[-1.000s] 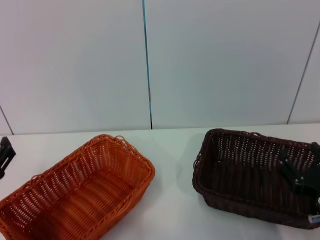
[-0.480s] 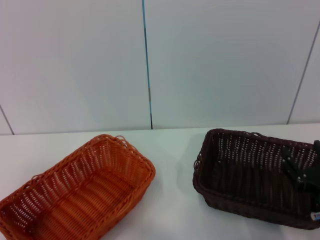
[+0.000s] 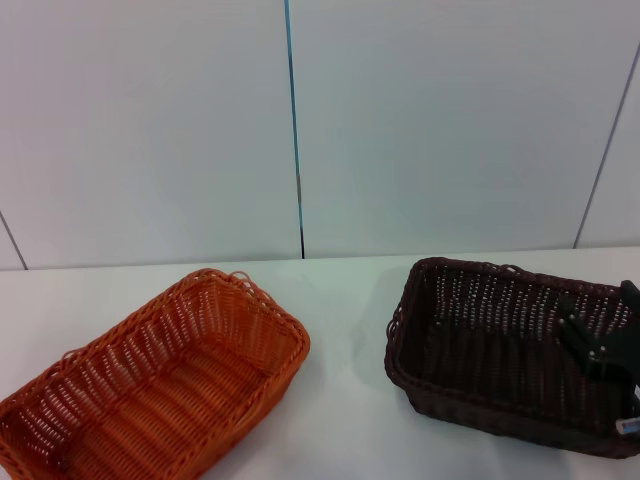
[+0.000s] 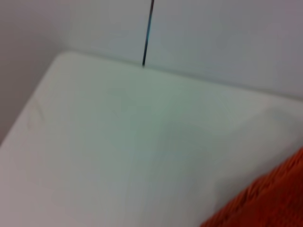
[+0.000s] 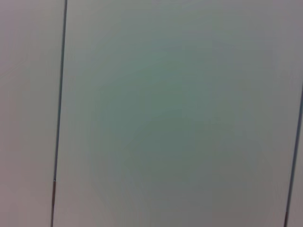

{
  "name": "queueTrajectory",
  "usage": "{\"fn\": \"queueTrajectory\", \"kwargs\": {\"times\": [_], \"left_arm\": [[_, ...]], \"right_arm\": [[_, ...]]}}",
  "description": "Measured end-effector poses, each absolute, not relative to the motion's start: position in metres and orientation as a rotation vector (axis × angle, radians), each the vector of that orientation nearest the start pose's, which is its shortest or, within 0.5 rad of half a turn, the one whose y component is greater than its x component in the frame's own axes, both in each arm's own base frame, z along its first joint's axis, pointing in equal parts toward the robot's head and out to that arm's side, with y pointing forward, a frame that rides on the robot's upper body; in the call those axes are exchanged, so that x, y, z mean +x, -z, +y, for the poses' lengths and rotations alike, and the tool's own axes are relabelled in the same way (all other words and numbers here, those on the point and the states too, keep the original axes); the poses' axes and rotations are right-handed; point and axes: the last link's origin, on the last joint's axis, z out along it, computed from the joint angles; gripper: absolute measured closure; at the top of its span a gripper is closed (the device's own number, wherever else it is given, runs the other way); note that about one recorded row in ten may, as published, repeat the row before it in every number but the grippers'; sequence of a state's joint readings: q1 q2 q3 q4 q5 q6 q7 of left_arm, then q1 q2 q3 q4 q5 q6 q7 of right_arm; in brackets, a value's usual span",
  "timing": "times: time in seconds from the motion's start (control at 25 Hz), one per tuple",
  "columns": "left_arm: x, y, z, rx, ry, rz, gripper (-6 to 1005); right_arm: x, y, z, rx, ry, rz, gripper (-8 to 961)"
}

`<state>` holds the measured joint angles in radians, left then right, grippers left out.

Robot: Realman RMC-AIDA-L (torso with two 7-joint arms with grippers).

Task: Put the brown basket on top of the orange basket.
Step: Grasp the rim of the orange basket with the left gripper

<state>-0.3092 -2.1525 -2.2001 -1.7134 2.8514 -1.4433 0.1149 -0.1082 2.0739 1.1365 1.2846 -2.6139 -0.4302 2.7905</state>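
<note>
Two baskets sit apart on your bench (image 3: 350, 290): orange basket (image 3: 150, 385) left, brown basket (image 3: 505, 350) right. Your right gripper (image 3: 598, 345) is at the brown basket's right end; its jaws are open.

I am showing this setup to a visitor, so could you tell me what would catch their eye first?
Two woven baskets sit apart on the white table: the orange basket on the robot's left and the brown basket on its right, both empty. The right hand is at the brown basket's far right end, over its rim.
</note>
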Motion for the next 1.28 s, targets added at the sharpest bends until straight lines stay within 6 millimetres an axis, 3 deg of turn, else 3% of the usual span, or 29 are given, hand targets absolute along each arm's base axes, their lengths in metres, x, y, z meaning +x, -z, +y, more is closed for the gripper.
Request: {"fn": "queueTrajectory", "kwargs": {"times": [0.6,1.28], "left_arm": [[-0.300,-0.100,0.321,-1.570,-0.092,-1.717,96],[-0.316,-0.064,0.333,-1.588,-0.103,-1.791,97]], "right_arm": [[0.238,0.011,0.304,0.813,-2.253,2.737,267],[0.237,0.011,0.303,0.795,-2.245,2.737,268]]}}
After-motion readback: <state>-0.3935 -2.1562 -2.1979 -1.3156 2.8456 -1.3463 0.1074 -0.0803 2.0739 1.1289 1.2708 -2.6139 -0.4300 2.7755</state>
